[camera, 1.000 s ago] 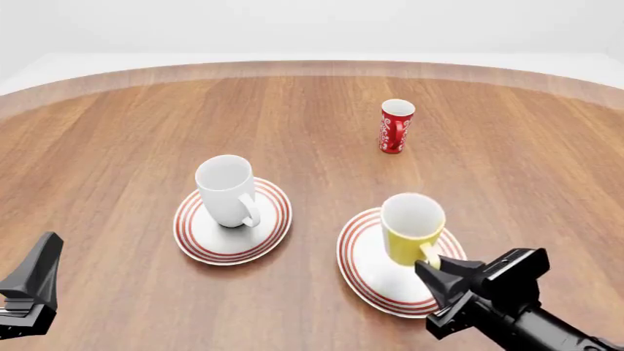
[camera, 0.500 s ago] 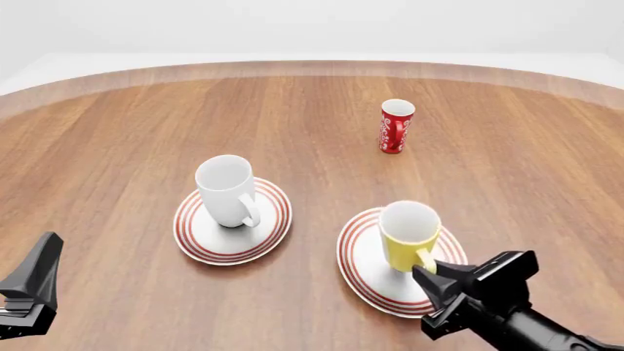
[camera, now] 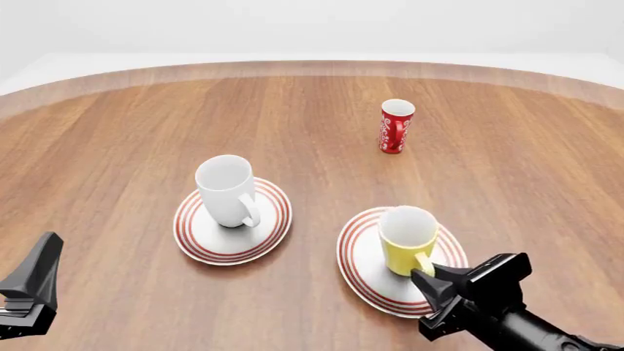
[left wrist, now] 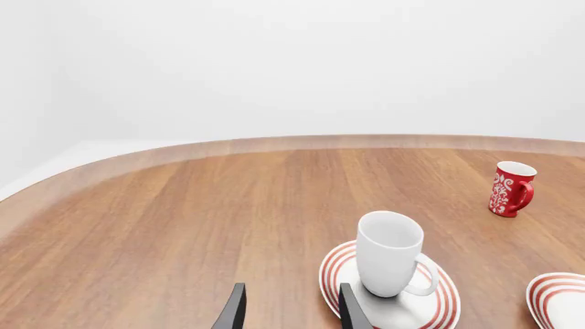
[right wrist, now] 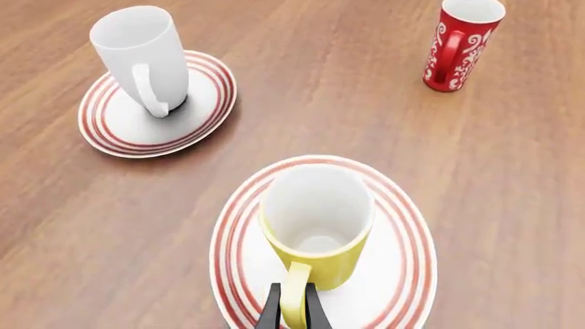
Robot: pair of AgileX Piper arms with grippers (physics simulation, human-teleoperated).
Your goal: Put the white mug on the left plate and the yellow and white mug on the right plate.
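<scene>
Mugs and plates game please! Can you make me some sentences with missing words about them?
1. The white mug stands on the ____ plate.
2. The right gripper pinches the yellow mug by its ____.
3. The red cup stands on the bare ____, on no plate.

Missing words: left; handle; table

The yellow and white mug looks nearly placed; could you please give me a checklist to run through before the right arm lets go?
1. The yellow and white mug over the right plate: ok.
2. Mug upright: ok.
3. Mug base resting on plate: cannot tell.
4. Right claw shut on the handle: ok.
5. The white mug upright on the left plate: ok.
6. Left claw open, away from both mugs: ok.
</scene>
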